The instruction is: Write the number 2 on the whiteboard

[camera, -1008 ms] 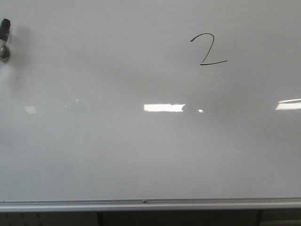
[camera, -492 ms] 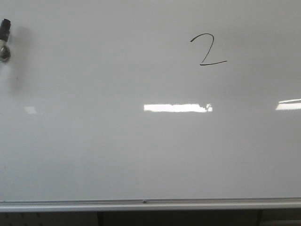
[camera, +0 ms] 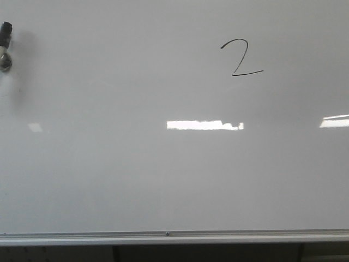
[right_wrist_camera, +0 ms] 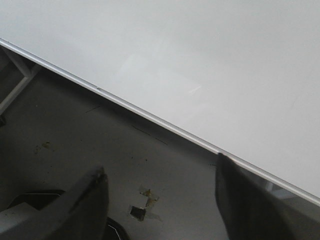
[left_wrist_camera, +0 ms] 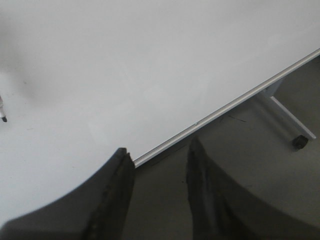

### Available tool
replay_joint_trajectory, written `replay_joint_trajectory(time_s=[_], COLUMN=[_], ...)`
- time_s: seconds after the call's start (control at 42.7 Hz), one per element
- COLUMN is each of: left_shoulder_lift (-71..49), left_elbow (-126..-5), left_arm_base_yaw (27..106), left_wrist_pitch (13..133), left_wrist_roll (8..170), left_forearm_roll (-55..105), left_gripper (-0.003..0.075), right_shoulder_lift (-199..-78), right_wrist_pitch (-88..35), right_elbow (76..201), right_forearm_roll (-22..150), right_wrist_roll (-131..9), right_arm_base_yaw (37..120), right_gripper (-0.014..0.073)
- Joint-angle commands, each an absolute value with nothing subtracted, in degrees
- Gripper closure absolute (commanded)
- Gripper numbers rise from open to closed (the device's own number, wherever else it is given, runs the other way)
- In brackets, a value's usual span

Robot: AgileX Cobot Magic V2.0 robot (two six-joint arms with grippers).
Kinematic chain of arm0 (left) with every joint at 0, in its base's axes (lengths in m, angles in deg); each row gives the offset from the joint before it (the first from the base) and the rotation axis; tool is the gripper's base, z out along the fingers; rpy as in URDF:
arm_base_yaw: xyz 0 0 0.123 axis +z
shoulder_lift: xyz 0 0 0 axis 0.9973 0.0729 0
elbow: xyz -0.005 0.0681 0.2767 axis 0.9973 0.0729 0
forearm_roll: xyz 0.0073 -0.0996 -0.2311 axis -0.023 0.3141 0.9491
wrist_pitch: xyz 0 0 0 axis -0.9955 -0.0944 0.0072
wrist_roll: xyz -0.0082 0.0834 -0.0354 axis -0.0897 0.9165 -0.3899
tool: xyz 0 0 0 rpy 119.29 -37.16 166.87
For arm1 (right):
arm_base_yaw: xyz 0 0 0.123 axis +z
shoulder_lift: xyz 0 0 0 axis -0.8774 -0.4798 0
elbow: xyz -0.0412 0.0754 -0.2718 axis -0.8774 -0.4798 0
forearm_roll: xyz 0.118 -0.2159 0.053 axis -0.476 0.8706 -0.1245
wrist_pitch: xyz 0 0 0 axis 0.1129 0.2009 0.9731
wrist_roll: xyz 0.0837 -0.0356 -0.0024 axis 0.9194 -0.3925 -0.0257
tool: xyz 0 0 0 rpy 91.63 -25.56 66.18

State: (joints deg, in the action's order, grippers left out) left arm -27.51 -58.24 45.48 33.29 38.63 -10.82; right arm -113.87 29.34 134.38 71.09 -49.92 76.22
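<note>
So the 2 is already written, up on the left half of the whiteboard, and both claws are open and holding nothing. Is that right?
Not quite. The front view shows the number 2 on the right half of the whiteboard, in its upper part, not the left. The rest stands: the digit is written, and the wrist views show the left claw and right claw open, holding nothing.

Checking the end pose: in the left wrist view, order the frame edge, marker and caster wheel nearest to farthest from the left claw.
From the left claw:
1. Frame edge, just off the fingertips.
2. Marker on the whiteboard and caster wheel on the floor, opposite sides: too close to call.
</note>
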Motion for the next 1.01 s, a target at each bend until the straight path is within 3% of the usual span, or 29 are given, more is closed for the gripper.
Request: replay_joint_trajectory(time_s=[0.0,0.258,0.422,0.985], left_shoulder_lift=[-27.57,-27.57,-27.57,-27.57], left_elbow=[-60.10,-60.10,-60.10,-60.10], left_arm_base_yaw=[45.11,45.11,45.11,45.11], left_wrist_pitch=[36.71,36.69,36.69,36.69], left_wrist_roll=[38.61,38.61,38.61,38.61], left_forearm_roll=[-12.06,-12.06,-12.06,-12.06], left_gripper=[0.0550,0.0714,0.0741,0.0741], right_shoulder_lift=[-114.05,-114.05,-114.05,-114.05], right_wrist_pitch=[26.59,26.76,27.07,27.56], right_elbow=[135.57,135.57,135.57,135.57], right_forearm_roll=[71.45,71.45,71.45,71.45], right_wrist_roll=[-49.88,-49.88,-49.88,-49.88], right_arm_base_yaw=[75.90,75.90,75.90,75.90], right_gripper=[0.0162,0.0526,0.0654,0.0663])
